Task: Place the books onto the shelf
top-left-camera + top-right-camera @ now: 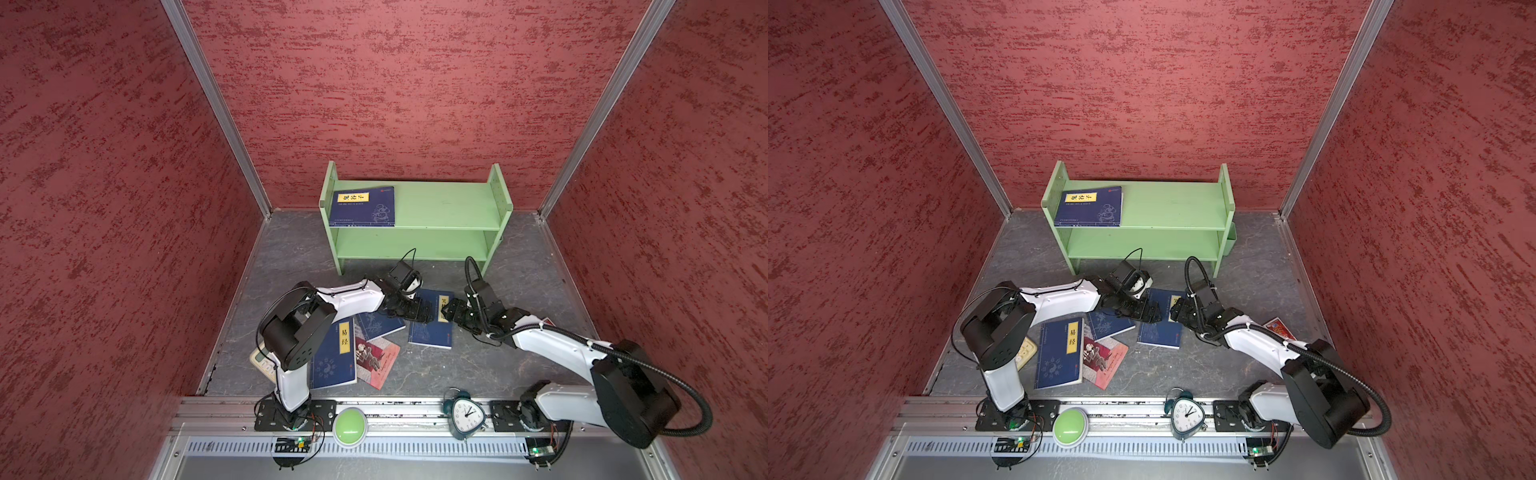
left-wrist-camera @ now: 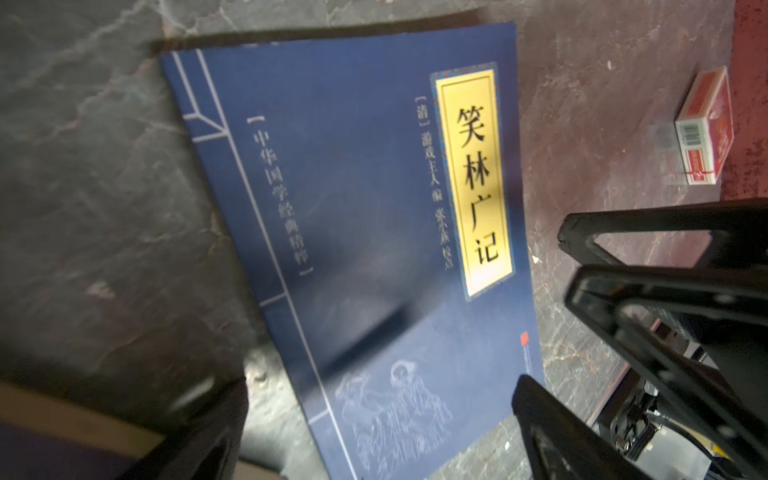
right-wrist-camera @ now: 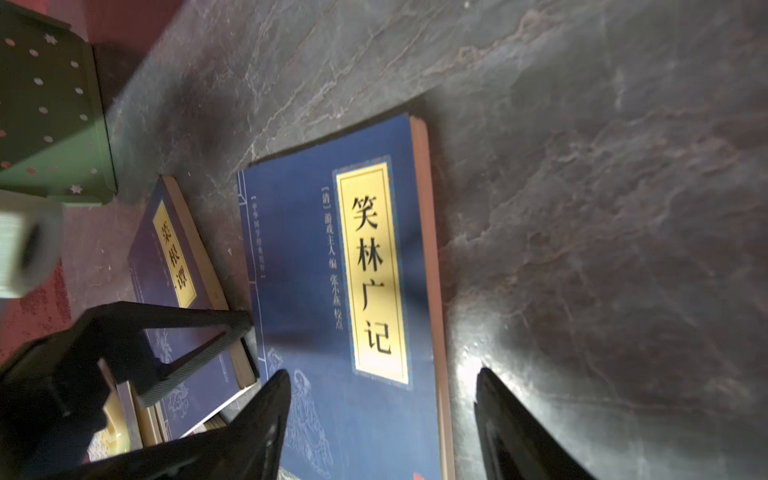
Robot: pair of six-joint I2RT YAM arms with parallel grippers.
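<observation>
I note both claws spread: left gripper (image 1: 424,314) nine o'clock of thin navy-blue paperback (image 1: 430,332), right gripper (image 1: 448,311) straddling its three o'clock edge.

Glossy paper cover on the navy book (image 2: 353,208), smooth marbled floor (image 2: 104,166), rough-textured red walls (image 1: 415,83).

Grey marbled table (image 1: 436,374) bears the shelf (image 1: 449,205), four books (image 1: 332,361), calculator (image 1: 1025,352), red card box (image 2: 704,124)

Both jaws apart, left arm (image 1: 349,297) and right arm (image 1: 552,345) extended inward, wrists low.
</observation>
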